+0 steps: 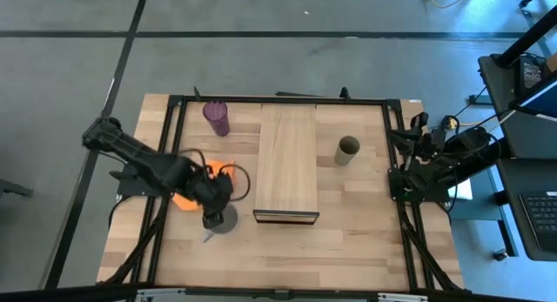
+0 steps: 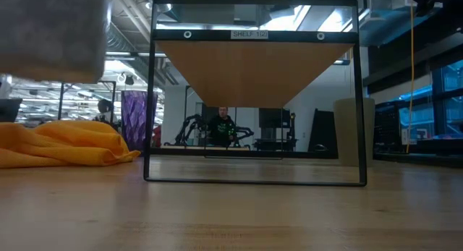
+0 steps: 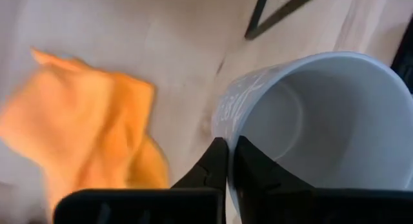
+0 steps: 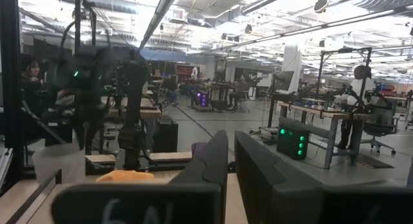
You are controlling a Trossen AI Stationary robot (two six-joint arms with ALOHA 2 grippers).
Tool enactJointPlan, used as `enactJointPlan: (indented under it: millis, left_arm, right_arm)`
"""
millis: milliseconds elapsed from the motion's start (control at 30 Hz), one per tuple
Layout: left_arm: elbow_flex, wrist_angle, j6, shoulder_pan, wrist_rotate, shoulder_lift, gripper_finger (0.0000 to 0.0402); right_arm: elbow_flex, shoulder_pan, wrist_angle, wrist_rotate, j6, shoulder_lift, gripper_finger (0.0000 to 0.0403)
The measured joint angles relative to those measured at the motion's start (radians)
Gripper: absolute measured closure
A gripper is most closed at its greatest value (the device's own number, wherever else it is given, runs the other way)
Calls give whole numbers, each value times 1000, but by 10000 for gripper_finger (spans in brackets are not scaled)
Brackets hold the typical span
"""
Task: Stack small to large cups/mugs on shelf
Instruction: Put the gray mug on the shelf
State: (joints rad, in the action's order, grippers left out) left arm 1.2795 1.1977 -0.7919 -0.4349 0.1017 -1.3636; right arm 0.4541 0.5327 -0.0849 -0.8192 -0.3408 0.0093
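Left gripper (image 1: pixel 216 217) clamped on rim of grey mug (image 1: pixel 224 218), one finger (image 3: pixel 213 166) outside the wall, one inside. Mug is lifted off the table (image 1: pixel 348 241), left of shelf (image 1: pixel 286 163), just beside orange cloth (image 1: pixel 193 187). Purple tumbler (image 1: pixel 216 117) at back left, olive cup (image 1: pixel 347 150) right of shelf. Right gripper (image 4: pixel 230 162) parked at right edge, fingers nearly together, holding nothing.

table (image 1: pixel 348 224): light wood planks
shelf (image 1: pixel 286 163): sits mid-table, top bare
purple tumbler (image 1: pixel 216 117), olive cup (image 1: pixel 347 150), orange cloth (image 1: pixel 187 197): all on the table
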Motion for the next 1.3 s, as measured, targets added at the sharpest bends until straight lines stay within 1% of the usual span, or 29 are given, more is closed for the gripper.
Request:
enactJointPlan:
  millis: [100, 267, 367, 467, 633, 767, 933, 1033, 1167, 1300]
  left_arm:
    - [114, 64, 95, 63, 1, 0, 396]
    - [292, 207, 240, 165, 51, 2, 397]
    - [372, 222, 325, 222, 61, 1, 397]
    - [424, 245, 420, 273, 60, -20, 397]
    - [517, 228, 566, 334, 35, -100, 397]
    - [613, 212, 690, 371, -2, -193, 397]
    - [749, 220, 834, 399, -71, -305, 397]
    - [824, 226, 893, 412, -103, -364, 397]
    - [915, 237, 947, 423, -118, -434, 397]
    - [983, 272, 987, 426, -136, -487, 397]
  right_arm:
    - [0, 0, 1, 0, 0, 0, 371]
    - [0, 0, 1, 0, 0, 0, 371]
    - [0, 0, 1, 0, 2, 0, 371]
    - [0, 0, 1, 0, 29, 0, 371]
    - [0, 0, -18, 0, 122, 0, 371]
    - [0, 0, -23, 2, 198, 0, 371]
    - [0, 0, -26, 8, 263, 0, 371]
    - [0, 0, -40, 9, 316, 0, 371]
    - [-4, 0, -104, 12, 448, 8, 371]
    - [-40, 0, -109, 47, 533, 37, 371]
